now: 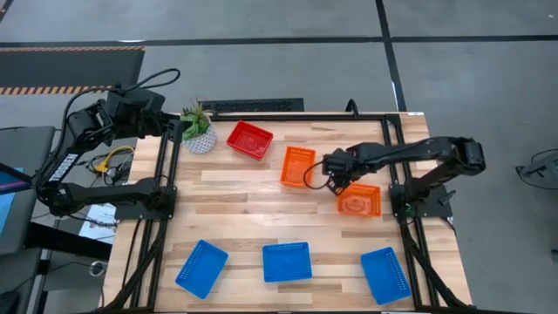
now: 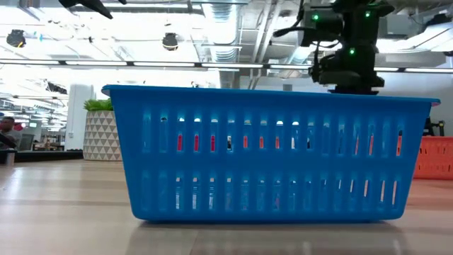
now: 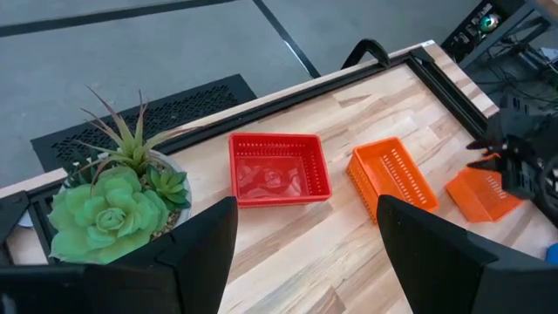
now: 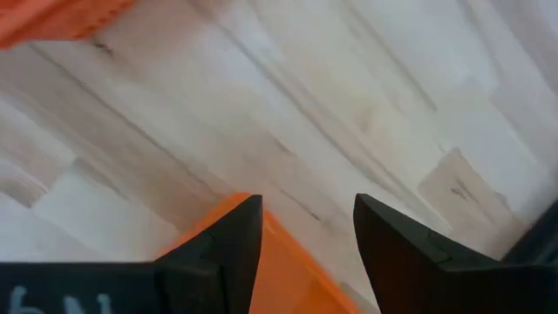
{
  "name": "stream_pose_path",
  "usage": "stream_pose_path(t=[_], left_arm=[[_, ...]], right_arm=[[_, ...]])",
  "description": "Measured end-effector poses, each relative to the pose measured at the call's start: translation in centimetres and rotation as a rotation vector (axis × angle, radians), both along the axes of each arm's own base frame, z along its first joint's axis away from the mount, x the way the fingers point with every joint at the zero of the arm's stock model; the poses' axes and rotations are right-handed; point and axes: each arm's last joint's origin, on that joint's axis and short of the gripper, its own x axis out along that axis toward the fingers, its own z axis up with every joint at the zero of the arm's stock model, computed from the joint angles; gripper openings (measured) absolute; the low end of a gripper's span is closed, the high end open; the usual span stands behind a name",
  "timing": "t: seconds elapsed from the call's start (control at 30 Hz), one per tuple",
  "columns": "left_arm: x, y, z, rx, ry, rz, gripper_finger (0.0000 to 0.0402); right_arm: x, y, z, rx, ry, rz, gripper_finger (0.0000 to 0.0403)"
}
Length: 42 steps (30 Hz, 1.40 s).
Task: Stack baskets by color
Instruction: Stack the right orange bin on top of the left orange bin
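Note:
On the table lie a red basket, two orange baskets and three blue baskets, each flat on its bottom and apart from the others. My right gripper points down, open, over the far left corner of the right-hand orange basket. That corner shows under and between its fingers, with wood beyond it. My left gripper waits open beyond the table's far left corner, looking at the red basket.
A green plant in a white pot stands at the table's far left, beside the red basket. The middle blue basket fills the low view. Bare wood lies across the table's middle.

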Motion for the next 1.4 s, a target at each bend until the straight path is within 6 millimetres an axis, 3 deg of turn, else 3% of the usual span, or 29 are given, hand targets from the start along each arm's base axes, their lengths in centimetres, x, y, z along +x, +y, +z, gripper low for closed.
stream_pose_path(t=[0.2,0.4,0.63,0.8,1.0,1.4], left_arm=[[0.0,0.0,0.0,-0.002,-0.002,0.003,0.0263],[0.0,0.0,0.0,-0.003,-0.002,0.004,0.0263],[0.0,0.0,0.0,-0.003,-0.003,0.004,0.0263],[0.0,0.0,0.0,-0.003,-0.003,0.004,0.0263],[0.0,0.0,0.0,-0.003,-0.002,0.004,0.0263],[0.0,0.0,0.0,-0.003,-0.003,0.005,0.0263]], right_arm=[[-2.3,-0.4,2.1,-0.001,-0.012,-0.031,0.0202],[-4.4,0.4,3.5,0.036,0.017,0.005,0.0202],[-4.5,1.8,3.5,0.041,0.055,0.115,0.0202],[-4.4,2.5,3.0,0.045,0.107,0.174,0.0202],[-4.9,3.2,0.7,0.089,0.152,0.196,0.0202],[-5.0,3.4,-2.3,0.175,0.091,0.200,0.0202]])
